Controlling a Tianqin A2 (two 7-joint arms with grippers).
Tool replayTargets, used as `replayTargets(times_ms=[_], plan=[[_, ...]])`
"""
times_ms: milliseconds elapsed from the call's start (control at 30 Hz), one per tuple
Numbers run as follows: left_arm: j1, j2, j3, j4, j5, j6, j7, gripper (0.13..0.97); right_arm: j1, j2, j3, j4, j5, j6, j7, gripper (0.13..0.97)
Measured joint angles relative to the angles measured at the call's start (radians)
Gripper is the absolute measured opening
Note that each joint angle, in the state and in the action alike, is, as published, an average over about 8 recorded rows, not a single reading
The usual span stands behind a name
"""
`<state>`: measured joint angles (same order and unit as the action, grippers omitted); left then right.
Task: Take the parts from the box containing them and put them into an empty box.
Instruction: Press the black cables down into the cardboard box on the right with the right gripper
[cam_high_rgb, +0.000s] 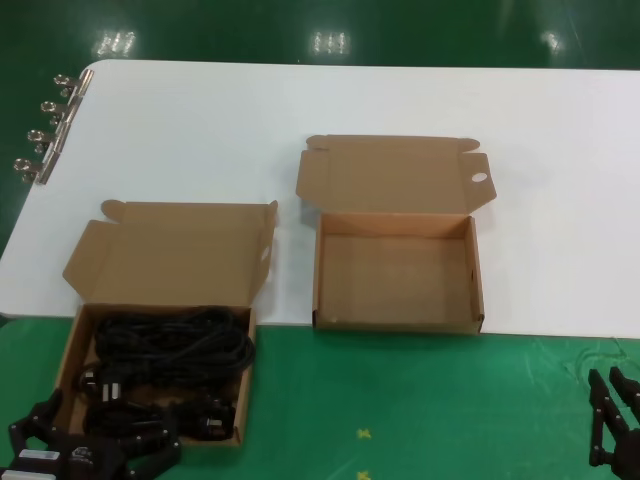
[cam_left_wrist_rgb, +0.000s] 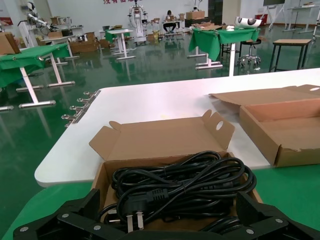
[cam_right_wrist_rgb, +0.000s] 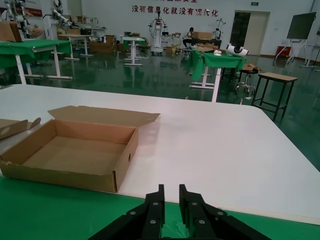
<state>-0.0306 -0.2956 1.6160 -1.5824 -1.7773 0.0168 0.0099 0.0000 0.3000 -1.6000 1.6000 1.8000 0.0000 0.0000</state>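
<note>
The left gripper (cam_high_rgb: 95, 445) at seven o'clock in the head view is cut off by the bottom edge and hides the near end of the box containing them (cam_high_rgb: 68, 345), along with part of the parts (cam_high_rgb: 170, 350). The right gripper (cam_high_rgb: 612, 425) at five o'clock runs off the frame's corner. In the left wrist view, an empty box (cam_left_wrist_rgb: 260, 132) is cut off at three o'clock.

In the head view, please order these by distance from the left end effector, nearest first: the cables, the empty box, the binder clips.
1. Cables: right beside the left end effector, in the left box.
2. Empty box: to the right, on the table's near edge.
3. Binder clips: on the table's far left edge.
</note>
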Motion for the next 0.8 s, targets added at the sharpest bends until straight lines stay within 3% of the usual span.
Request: replayTargets(times_ms=[200,500,800], plan=[[0.000,0.000,0.000,0.000,0.000,0.000,0.000,0.966,0.000,0.000,0.000,0.000,0.000,0.000,0.000,0.211],[0.000,0.000,0.000,0.000,0.000,0.000,0.000,0.966,0.000,0.000,0.000,0.000,0.000,0.000,0.000,0.341],[0.000,0.000,0.000,0.000,0.000,0.000,0.000,0.966,0.000,0.000,0.000,0.000,0.000,0.000,0.000,0.540]])
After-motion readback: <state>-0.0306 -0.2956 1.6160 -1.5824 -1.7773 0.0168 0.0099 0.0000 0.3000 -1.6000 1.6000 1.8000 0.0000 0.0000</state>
